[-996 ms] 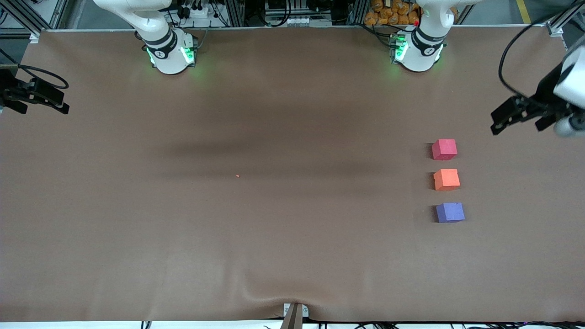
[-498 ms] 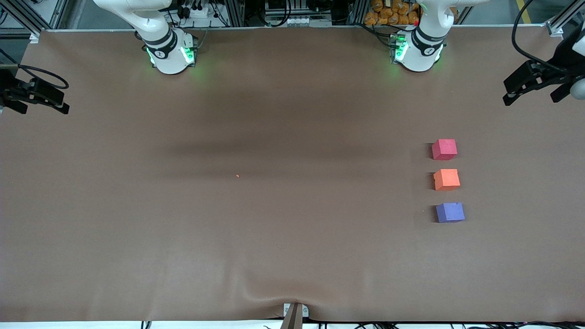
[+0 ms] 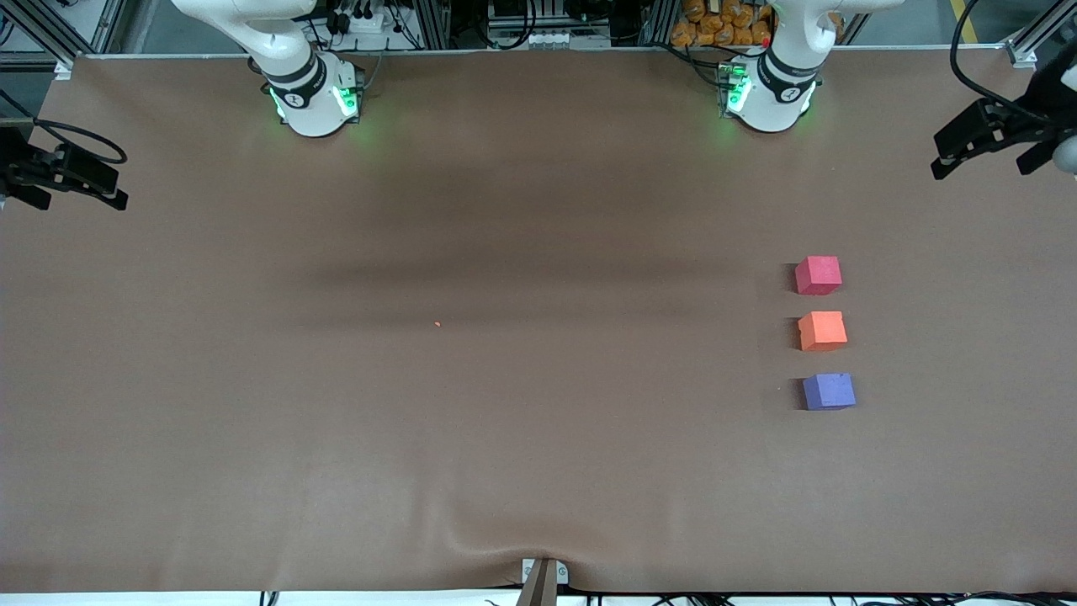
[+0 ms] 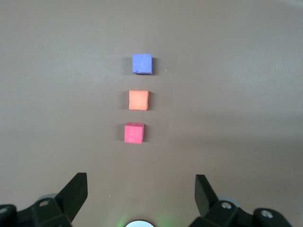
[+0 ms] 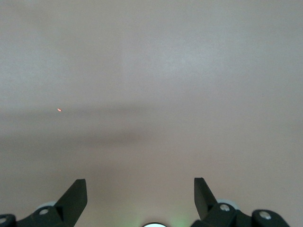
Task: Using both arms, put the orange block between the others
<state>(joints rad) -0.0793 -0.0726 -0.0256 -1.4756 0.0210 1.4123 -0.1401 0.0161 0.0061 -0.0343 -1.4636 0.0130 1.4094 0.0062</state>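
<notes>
orange block (image 3: 822, 330): on table (image 3: 505, 438), toward left arm's end, between the other two, touching neither
red-pink block (image 3: 818, 275): farther from front camera than orange block
purple block (image 3: 829, 391): nearer than orange block
left gripper (image 3: 993, 147): wide apart, empty, over table's edge
right gripper (image 3: 71, 181): wide apart, empty, waits

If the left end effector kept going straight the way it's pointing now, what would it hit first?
Probably the red-pink cube: in the left wrist view it is the first cube ahead of the open left end effector, before the orange block. Depth is unclear, so it might meet bare table first.
</notes>
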